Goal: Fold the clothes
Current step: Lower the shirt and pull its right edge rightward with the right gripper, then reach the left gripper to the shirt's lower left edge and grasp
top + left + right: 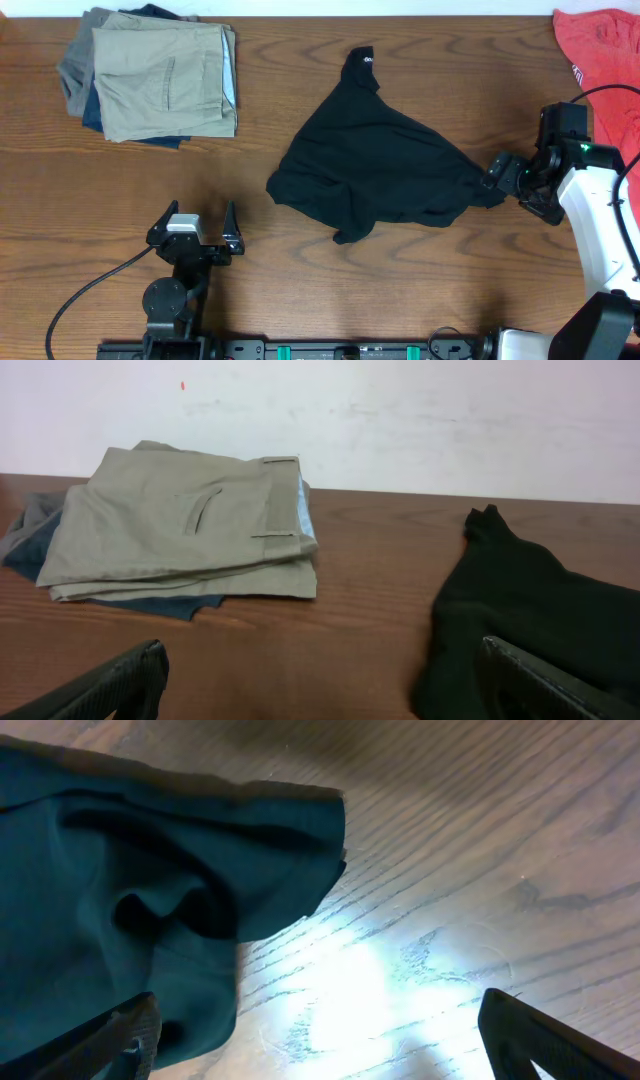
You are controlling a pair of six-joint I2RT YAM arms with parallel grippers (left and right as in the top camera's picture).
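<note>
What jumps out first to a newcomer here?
In the overhead view, a black garment lies crumpled at centre, the right gripper open at its right edge. A stack of folded trousers sits top-left, a red shirt top-right.

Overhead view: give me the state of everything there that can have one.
black garment, unfolded, crumpled in a heap on the table.
trousers, folded, stacked.
red shirt, unfolded, bunched at the far edge, partly out of frame.
left gripper, open, empty, clear of the garment.
right gripper, open, at the garment's right edge, not clamping it.
</note>
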